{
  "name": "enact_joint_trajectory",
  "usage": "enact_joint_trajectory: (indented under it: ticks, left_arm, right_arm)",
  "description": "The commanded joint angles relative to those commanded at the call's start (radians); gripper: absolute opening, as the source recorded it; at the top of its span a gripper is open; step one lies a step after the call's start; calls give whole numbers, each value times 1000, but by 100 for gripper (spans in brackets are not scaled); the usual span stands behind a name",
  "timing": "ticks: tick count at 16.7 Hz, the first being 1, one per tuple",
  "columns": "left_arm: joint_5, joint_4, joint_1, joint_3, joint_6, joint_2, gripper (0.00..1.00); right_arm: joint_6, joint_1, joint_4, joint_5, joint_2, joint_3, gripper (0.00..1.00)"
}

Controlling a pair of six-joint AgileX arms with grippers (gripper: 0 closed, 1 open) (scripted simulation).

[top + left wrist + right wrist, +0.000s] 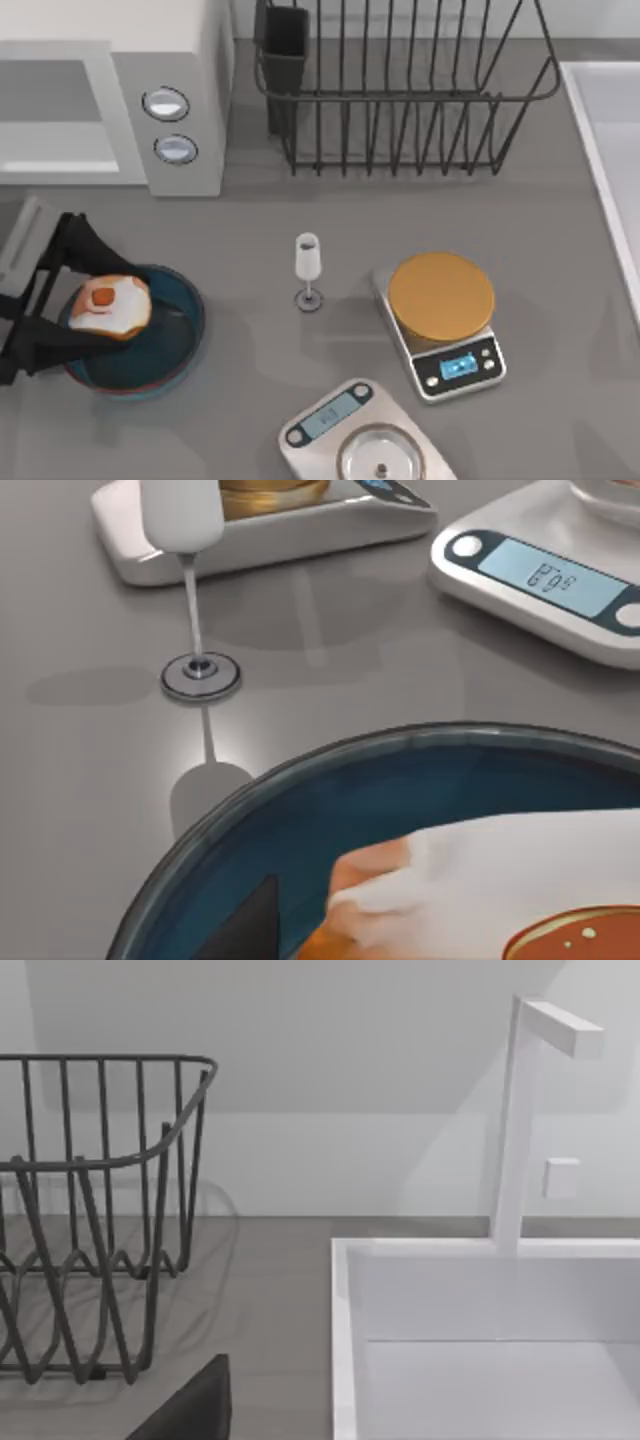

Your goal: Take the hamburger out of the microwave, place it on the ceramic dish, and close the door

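At the desk's far left corner the microwave (pixel 110 95) stands as a white box with its grey cavity showing and two round silver-blue knobs on the panel. I take the pale strip at the left edge, just in front of it, for the door (pixel 20 235) swung open, though little of it is in sight.

Near the desk's front left corner my left gripper (pixel 85 310) is closed on the hamburger (pixel 110 305), its black fingers coming in from the left edge. The bun, round and tan-orange with white patches and a red-orange spot, sits directly over the ceramic dish (pixel 185 335), a round, glossy deep blue bowl with a reddish-brown rim. My left wrist view has the bun low inside that rim; I cannot tell whether it touches the bottom. So the bun needs to go straight down, if anywhere. It is round, so no axis matters. The open door lies behind and left of this gripper, so my left arm is the nearer one for closing it.

Toward the middle stands a slender white stemmed glass (pixel 307 270), then a scale with a flat orange disc (pixel 440 297), and a silver scale (pixel 365 440) at the front edge. A black wire rack (pixel 400 90) sits at the back.

My right arm is parked by the white sink (pixel 480 1340) at the right edge.
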State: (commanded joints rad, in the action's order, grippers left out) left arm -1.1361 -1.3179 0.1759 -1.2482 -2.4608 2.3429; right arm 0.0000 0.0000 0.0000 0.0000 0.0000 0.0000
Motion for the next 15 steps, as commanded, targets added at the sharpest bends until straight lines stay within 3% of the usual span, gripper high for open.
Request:
enact_joint_trajectory:
  ticks: [4,15]
  left_arm:
    - [1,3,-1,2,1,4,0]
    - [1,3,-1,2,1,4,83]
  right_arm:
    - [0,0,0,0,0,0,100]
    - [0,0,0,0,0,0,100]
